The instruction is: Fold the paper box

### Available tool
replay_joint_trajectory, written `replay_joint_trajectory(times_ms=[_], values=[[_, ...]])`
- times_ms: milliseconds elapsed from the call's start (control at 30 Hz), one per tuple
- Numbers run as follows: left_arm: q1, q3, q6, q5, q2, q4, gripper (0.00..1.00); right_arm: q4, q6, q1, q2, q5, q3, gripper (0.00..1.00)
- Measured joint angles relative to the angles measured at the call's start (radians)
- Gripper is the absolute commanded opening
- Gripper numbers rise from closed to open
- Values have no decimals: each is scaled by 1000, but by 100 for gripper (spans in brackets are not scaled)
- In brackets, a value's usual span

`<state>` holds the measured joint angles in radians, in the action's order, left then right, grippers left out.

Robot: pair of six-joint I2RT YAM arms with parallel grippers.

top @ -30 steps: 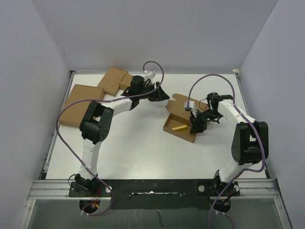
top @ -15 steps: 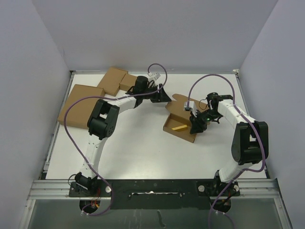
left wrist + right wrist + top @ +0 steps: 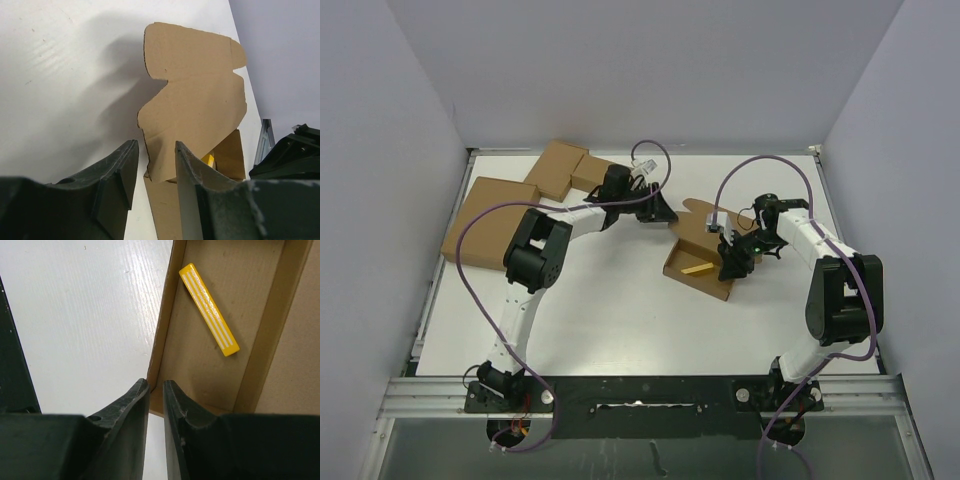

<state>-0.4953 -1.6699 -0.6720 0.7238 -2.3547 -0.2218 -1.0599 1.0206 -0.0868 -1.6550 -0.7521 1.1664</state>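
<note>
- The paper box (image 3: 704,262) sits on the white counter (image 3: 610,310), right of centre, between the two arms. It lies as an open, shallow brown tray with flaps standing up along its far side.
- A yellow stick (image 3: 698,268) lies flat on the floor of the tray. The right wrist view shows it slanted and marked with pale stripes (image 3: 209,309).
- The right gripper (image 3: 728,266) is at the tray's right-hand end. In its own camera, the jaws (image 3: 156,385) are clenched with only a thin slit between them, and the edge of the tray's wall (image 3: 162,335) runs into that slit, so they are grasping the paper box.
- The left gripper (image 3: 667,213) reaches in from the left and ends just beside the box's far-left flap.
- In the left wrist view its jaws (image 3: 155,150) are released, with a clear gap between them. The notched upright flap (image 3: 195,95) rises right ahead, its lower edge dipping into that gap. I cannot tell whether either finger touches it.
- A larger flat carton (image 3: 485,218) and a pair of small cartons (image 3: 560,168) lie at the counter's far-left corner, well apart from the paper box.
</note>
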Motion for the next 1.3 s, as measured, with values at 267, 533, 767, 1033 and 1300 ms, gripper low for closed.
replay_joint_trajectory(times_ms=[267,533,767,1033,1300], values=[[0,23,0,5,0,0,27,0,0,0,0,0,0,20],[2,85,-49,33,0,-113,4,-3,1,15,0,-28,0,22],[8,297,-105,10,32,-342,0,-12,5,64,32,-87,0,27],[11,621,-102,-101,211,-656,0,4,-49,154,144,-208,0,35],[11,876,-77,-191,307,-937,0,97,-254,316,153,-388,0,43]])
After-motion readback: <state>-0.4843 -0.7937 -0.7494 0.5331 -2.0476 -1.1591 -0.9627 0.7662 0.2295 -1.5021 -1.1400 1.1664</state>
